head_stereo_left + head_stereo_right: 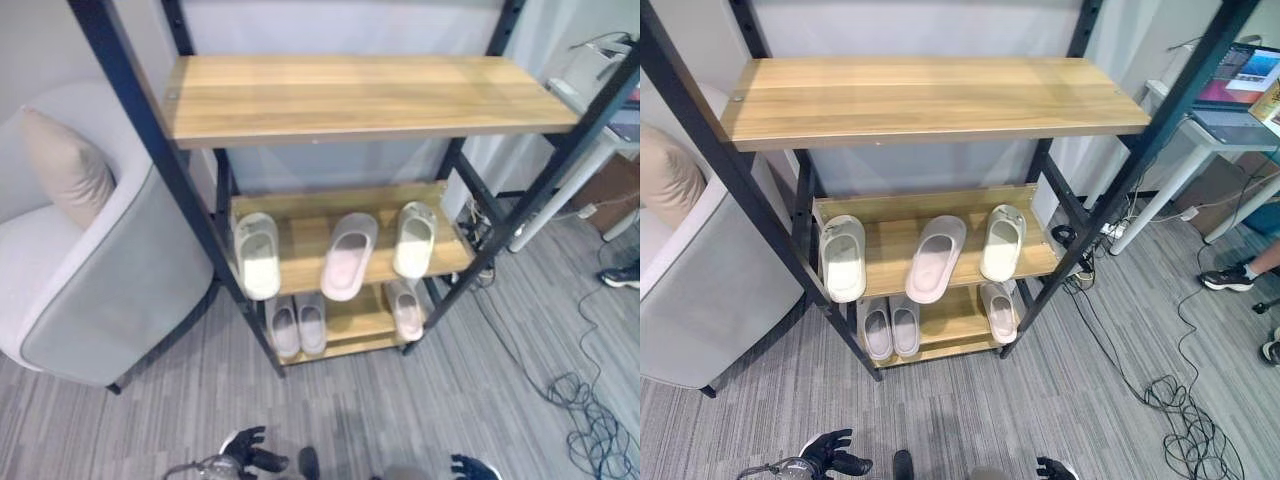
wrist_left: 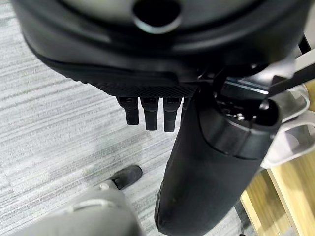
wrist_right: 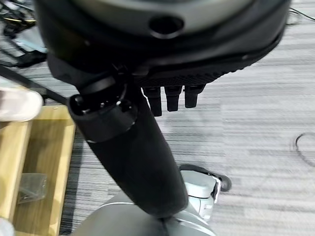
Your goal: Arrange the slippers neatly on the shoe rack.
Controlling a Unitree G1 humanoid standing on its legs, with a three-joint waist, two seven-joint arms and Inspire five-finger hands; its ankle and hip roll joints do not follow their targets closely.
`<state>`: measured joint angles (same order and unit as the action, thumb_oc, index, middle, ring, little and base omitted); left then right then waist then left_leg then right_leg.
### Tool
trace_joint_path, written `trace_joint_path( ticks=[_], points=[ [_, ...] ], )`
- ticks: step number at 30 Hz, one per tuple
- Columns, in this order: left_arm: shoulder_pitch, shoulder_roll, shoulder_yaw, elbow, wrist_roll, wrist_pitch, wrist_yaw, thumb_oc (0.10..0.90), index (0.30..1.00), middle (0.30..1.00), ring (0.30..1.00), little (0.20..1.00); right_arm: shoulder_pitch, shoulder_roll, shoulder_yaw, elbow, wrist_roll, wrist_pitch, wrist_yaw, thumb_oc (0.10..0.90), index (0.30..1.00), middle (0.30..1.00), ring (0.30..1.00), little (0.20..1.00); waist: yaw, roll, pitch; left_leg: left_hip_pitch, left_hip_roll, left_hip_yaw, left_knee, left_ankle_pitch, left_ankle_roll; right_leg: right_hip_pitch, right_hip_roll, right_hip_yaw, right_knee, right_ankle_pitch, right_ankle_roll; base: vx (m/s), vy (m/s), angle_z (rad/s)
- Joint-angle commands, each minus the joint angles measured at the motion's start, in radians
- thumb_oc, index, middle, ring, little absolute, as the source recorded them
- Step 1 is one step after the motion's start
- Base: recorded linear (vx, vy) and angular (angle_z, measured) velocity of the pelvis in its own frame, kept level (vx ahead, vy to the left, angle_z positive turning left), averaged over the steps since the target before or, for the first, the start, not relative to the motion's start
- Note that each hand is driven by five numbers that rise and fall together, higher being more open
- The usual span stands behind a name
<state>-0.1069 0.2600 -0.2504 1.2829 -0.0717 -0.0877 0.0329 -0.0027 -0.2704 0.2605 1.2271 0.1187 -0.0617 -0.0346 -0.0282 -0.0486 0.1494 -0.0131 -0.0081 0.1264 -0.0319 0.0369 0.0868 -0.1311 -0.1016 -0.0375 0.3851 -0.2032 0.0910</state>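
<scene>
No legible writing shows on the slippers (image 1: 349, 255) or shoe rack (image 1: 370, 95).

shoe rack (image 1: 370, 95) | middle shelf: three slippers (image 1: 348, 255) | bottom shelf: three

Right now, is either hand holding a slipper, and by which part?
Neither. The left hand and right hand hang over bare floor with relaxed fingers holding nothing; the slippers sit on the shoe rack.
</scene>
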Motion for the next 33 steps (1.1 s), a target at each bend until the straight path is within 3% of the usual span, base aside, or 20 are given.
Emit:
trace_joint_path(
  ticks=[1, 3, 8, 9, 13, 15, 18, 19, 20, 21, 25, 33],
  points=[
    [0.014, 0.001, 0.001, 0.000, 0.009, -0.015, -0.001, 0.800, 0.900, 0.900, 0.900, 0.900, 0.003, -0.027, 0.001, 0.000, -0.009, -0.007, -0.003, 0.800, 0.900, 0.900, 0.900, 0.900, -0.007, 0.003, -0.027, -0.034, 0.014, -0.091, 0.120, -0.134, -0.059, 0.010, 0.006, 0.011, -0.174, 0.134, 0.018, 0.20, -0.151, 0.15],
    [0.015, -0.004, 0.002, 0.007, 0.013, -0.018, 0.000, 0.800, 0.900, 0.900, 0.900, 0.900, 0.001, -0.031, 0.004, 0.002, -0.017, 0.001, -0.003, 0.800, 0.900, 0.900, 0.900, 0.900, -0.027, -0.001, -0.016, 0.010, 0.009, -0.114, 0.105, -0.148, -0.072, -0.023, 0.001, 0.036, -0.273, 0.187, 0.028, 0.22, -0.195, 0.14],
    [0.027, -0.007, 0.010, 0.017, 0.024, -0.018, -0.001, 0.800, 0.900, 0.900, 0.900, 0.900, 0.011, -0.033, 0.008, 0.000, -0.034, -0.004, 0.000, 0.800, 0.900, 0.900, 0.900, 0.900, -0.028, -0.001, -0.026, 0.048, 0.031, -0.117, 0.080, -0.153, -0.095, 0.008, 0.002, 0.014, -0.294, 0.186, 0.024, 0.12, -0.189, 0.24],
    [0.030, -0.010, 0.010, 0.018, 0.023, -0.016, -0.004, 0.800, 0.900, 0.900, 0.900, 0.900, 0.013, -0.035, 0.003, -0.003, -0.025, -0.007, 0.000, 0.800, 0.900, 0.900, 0.900, 0.900, -0.028, 0.000, -0.029, 0.046, 0.050, -0.125, 0.090, -0.153, -0.114, 0.019, 0.012, 0.014, -0.300, 0.179, 0.012, 0.07, -0.221, 0.15],
    [0.021, -0.017, -0.003, 0.008, 0.019, -0.016, -0.007, 0.800, 0.900, 0.900, 0.900, 0.900, 0.017, -0.043, -0.002, -0.008, -0.005, -0.014, -0.005, 0.800, 0.900, 0.900, 0.900, 0.900, -0.032, 0.002, -0.021, 0.002, 0.088, -0.122, 0.164, -0.145, -0.155, 0.052, 0.034, -0.002, -0.322, 0.153, -0.018, 0.02, -0.197, 0.24],
    [0.000, -0.025, -0.027, -0.014, 0.013, -0.017, -0.009, 0.800, 0.900, 0.900, 0.900, 0.900, 0.013, -0.058, -0.006, -0.004, 0.010, -0.015, -0.017, 0.800, 0.900, 0.900, 0.900, 0.900, -0.038, -0.003, 0.011, -0.080, 0.122, -0.108, 0.300, -0.096, -0.169, 0.079, 0.044, -0.014, -0.336, 0.142, -0.050, -0.02, -0.251, 0.46],
    [-0.002, -0.032, -0.051, -0.023, 0.019, -0.018, -0.013, 0.800, 0.900, 0.900, 0.900, 0.900, 0.014, -0.066, -0.008, 0.003, 0.016, -0.013, -0.017, 0.800, 0.900, 0.900, 0.900, 0.900, -0.040, 0.003, 0.016, -0.093, 0.095, -0.126, 0.301, -0.104, -0.157, 0.096, 0.057, -0.007, -0.345, 0.131, -0.061, 0.07, -0.121, 0.20],
    [0.002, -0.038, -0.059, -0.017, 0.028, -0.016, -0.015, 0.800, 0.900, 0.900, 0.900, 0.900, 0.017, -0.068, -0.009, 0.009, 0.015, -0.015, -0.017, 0.800, 0.900, 0.900, 0.900, 0.900, -0.041, 0.009, 0.009, -0.093, 0.066, -0.133, 0.252, -0.118, -0.149, 0.107, 0.064, 0.000, -0.360, 0.125, -0.057, 0.08, -0.016, -0.06],
    [0.003, -0.038, -0.059, -0.017, 0.028, -0.016, -0.015, 0.800, 0.900, 0.900, 0.900, 0.900, 0.017, -0.068, -0.009, 0.009, 0.015, -0.015, -0.017, 0.800, 0.900, 0.900, 0.900, 0.900, -0.040, 0.009, 0.009, -0.091, 0.065, -0.133, 0.251, -0.118, -0.149, 0.108, 0.064, 0.000, -0.360, 0.124, -0.057, 0.16, 0.006, -0.08],
    [0.002, -0.042, -0.065, -0.014, 0.034, -0.017, -0.015, 0.800, 0.900, 0.900, 0.900, 0.900, 0.016, -0.070, -0.007, 0.014, 0.011, -0.015, -0.019, 0.800, 0.900, 0.900, 0.900, 0.900, -0.034, 0.022, 0.008, -0.111, 0.032, -0.143, 0.194, -0.099, -0.143, 0.117, 0.078, 0.011, -0.368, 0.119, -0.054, 0.10, 0.049, -0.07],
    [0.001, -0.044, -0.070, -0.013, 0.038, -0.021, -0.014, 0.800, 0.900, 0.900, 0.900, 0.900, 0.016, -0.068, -0.009, 0.020, 0.011, -0.018, -0.022, 0.800, 0.900, 0.900, 0.900, 0.900, -0.032, 0.031, 0.007, -0.103, 0.021, -0.160, 0.162, -0.084, -0.140, 0.126, 0.092, 0.031, -0.363, 0.108, -0.050, 0.09, 0.061, -0.18],
    [-0.006, -0.028, -0.055, -0.043, 0.012, -0.033, -0.006, 0.800, 0.900, 0.900, 0.900, 0.900, 0.022, -0.044, -0.002, 0.028, -0.010, -0.013, -0.020, 0.800, 0.900, 0.900, 0.900, 0.900, -0.016, 0.011, -0.018, -0.061, 0.003, -0.138, 0.114, -0.108, -0.104, 0.134, 0.067, 0.061, -0.373, 0.129, -0.018, 0.06, 0.080, -0.28]
  ],
)
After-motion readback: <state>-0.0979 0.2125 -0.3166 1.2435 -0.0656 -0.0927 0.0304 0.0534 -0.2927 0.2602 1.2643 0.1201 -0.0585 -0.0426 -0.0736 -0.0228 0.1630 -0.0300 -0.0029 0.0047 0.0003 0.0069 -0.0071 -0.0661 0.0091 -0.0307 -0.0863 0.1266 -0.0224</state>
